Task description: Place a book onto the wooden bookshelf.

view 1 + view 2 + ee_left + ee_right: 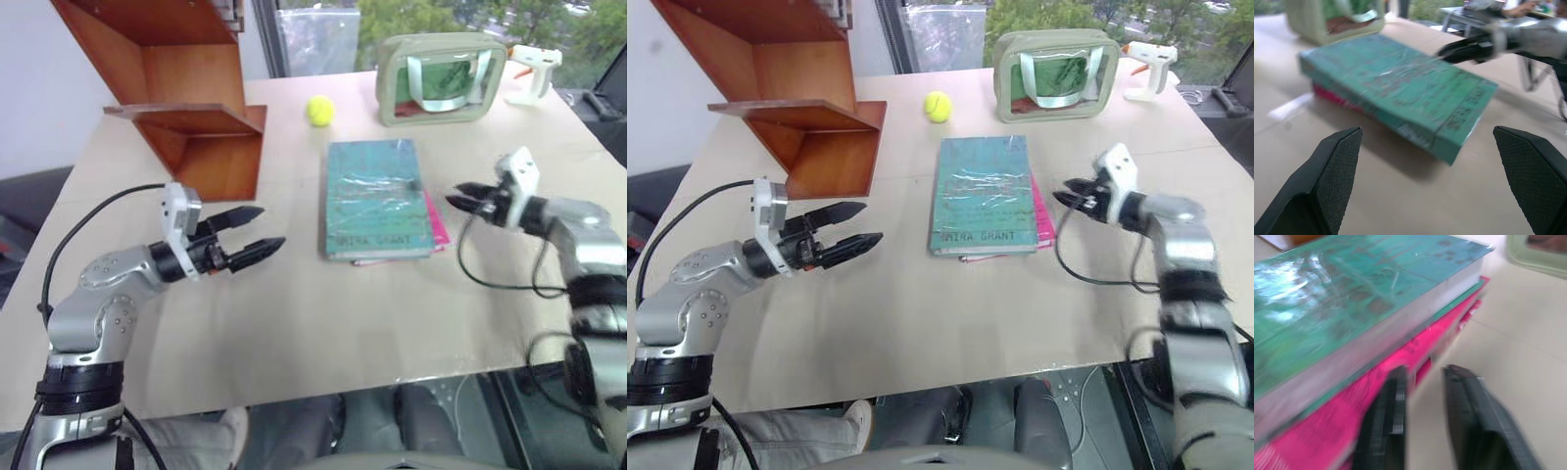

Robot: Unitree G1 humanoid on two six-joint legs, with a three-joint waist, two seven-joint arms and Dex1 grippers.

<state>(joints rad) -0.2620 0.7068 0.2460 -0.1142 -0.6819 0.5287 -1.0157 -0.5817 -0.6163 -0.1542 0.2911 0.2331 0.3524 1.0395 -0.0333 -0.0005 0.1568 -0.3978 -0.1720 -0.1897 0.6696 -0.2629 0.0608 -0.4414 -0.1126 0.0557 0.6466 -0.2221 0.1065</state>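
The teal-green book (377,201) lies flat in the middle of the table, on top of a smaller pink book (438,230). At the back left stands the wooden bookshelf (186,88), its low shelf bare. My left gripper (272,227) hovers open left of the book, pointing at it, with nothing between its fingers (1332,166). Just right of the books, my right gripper (456,196) points at the pink book's edge (1327,431). Its fingers (1391,421) stand slightly apart, holding nothing.
A yellow tennis ball (318,110) sits behind the book. A pale green clear-sided pouch (443,78) and a white glue gun (534,70) stand at the back right. The table's front edge (323,387) runs close below both arms.
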